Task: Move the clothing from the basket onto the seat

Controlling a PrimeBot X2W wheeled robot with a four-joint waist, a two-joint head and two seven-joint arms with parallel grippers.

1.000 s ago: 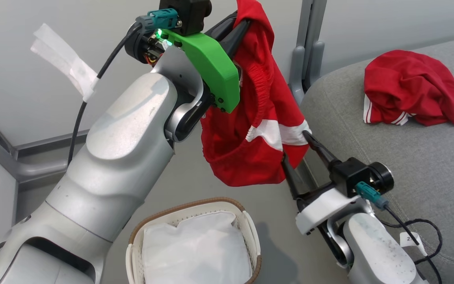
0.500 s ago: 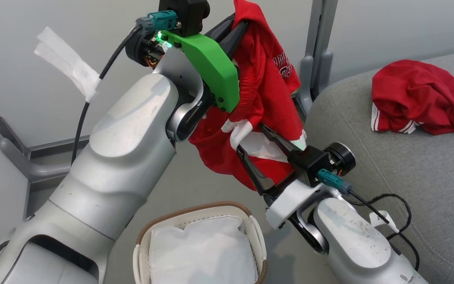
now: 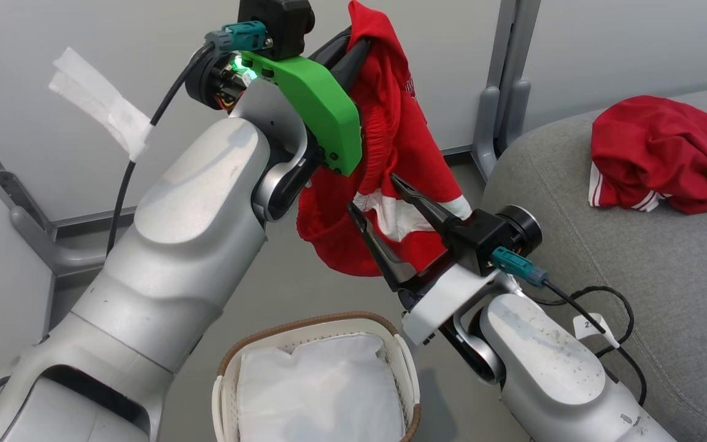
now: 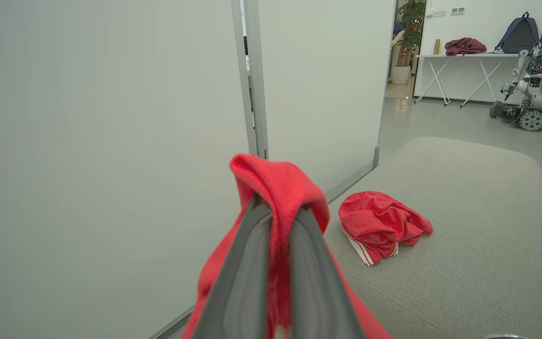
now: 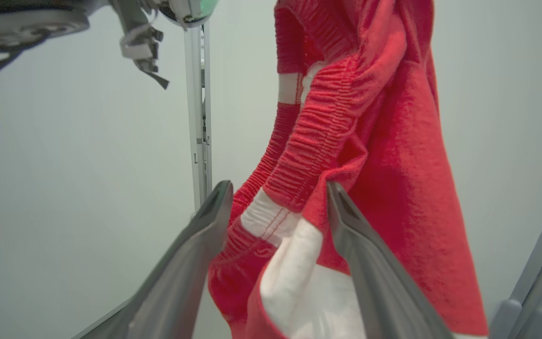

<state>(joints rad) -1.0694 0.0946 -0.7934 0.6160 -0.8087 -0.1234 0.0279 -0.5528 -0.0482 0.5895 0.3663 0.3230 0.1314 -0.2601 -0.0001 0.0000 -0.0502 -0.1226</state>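
White tape (image 3: pixel 99 98) is wrapped round the left arm's cable and carries no writing. The left gripper (image 3: pixel 363 46) is raised and clamped shut on the top fold of a red garment (image 3: pixel 402 135), which hangs down from its fingers. The small white print on the garment just below that gripper is too small to read.

The right gripper (image 3: pixel 373 193) is open, with its fingers on either side of the garment's white panel and ribbed band. Below it on the grey floor sits the basket (image 3: pixel 304 322), which holds a white cloth (image 3: pixel 320 393). A paper tag (image 3: pixel 587 323) on the right arm's cable shows a "2"; the rest is unreadable.

Right of both grippers is the grey seat (image 3: pixel 605 258), with a second red garment (image 3: pixel 654 153) crumpled on it. Pale partition panels stand behind.

The left wrist view looks past the left gripper (image 4: pixel 275 207) and the seat (image 4: pixel 478 188) to a white table (image 4: pixel 464 55), a backpack (image 4: pixel 518 35), a potted plant (image 4: pixel 410 23) and another robot (image 4: pixel 534 84).
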